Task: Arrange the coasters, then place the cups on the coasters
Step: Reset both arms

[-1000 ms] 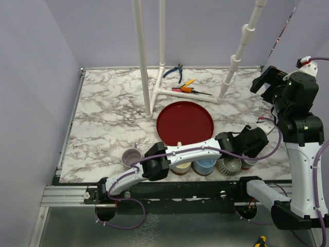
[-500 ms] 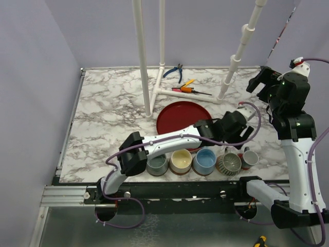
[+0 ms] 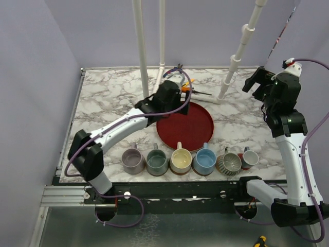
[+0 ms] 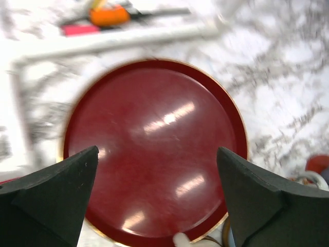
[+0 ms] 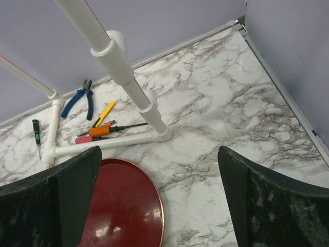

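we see 6 mugs (image 3: pixel 181 161) in a near row; left fingers (image 4: pixel 56 193) gape empty above the red tray (image 4: pixel 154 134), right fingers (image 5: pixel 51 206) above bare marble.

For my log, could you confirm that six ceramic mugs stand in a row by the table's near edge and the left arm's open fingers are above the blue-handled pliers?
Not quite: the left arm's open fingers are above the large red round tray, as the left wrist view shows. The six ceramic mugs do stand in that row.
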`<action>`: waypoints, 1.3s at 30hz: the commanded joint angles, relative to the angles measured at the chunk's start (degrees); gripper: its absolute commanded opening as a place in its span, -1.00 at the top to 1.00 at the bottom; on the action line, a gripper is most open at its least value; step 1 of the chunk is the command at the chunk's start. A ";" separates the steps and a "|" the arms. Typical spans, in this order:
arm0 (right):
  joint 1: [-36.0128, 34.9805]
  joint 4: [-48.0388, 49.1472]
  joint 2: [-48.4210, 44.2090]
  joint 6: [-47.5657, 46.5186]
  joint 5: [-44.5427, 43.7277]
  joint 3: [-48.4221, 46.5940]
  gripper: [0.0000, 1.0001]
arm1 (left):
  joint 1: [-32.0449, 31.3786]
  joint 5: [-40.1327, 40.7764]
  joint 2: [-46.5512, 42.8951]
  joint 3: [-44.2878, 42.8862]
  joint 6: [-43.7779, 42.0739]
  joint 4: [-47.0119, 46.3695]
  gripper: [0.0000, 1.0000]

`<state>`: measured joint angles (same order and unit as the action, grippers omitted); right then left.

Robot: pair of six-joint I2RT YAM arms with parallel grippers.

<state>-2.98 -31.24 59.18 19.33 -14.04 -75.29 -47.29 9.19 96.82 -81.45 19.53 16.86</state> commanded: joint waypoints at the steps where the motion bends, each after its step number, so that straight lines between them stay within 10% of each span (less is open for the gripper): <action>1: 0.13 3.96 -0.47 -1.46 0.93 1.92 -1.00 | 6.65 -2.44 -12.04 6.94 -4.47 -5.11 -0.98; 19: 0.09 12.98 -6.69 -8.83 7.31 9.15 -1.00 | 33.75 -13.52 -30.37 15.09 -6.25 -0.52 -0.98; 28: 0.08 19.68 -12.38 -11.51 8.88 16.06 -1.00 | 41.10 14.84 -40.00 23.79 -3.54 -9.26 -0.98; 39: 0.16 25.38 -16.01 -9.49 10.01 23.00 -1.00 | 41.07 21.56 -48.70 32.79 -7.24 -15.41 -0.98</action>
<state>-2.98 -8.91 43.81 9.52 -5.37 -52.82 -6.22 26.22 47.90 -49.19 13.52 3.66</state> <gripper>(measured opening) 0.998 0.990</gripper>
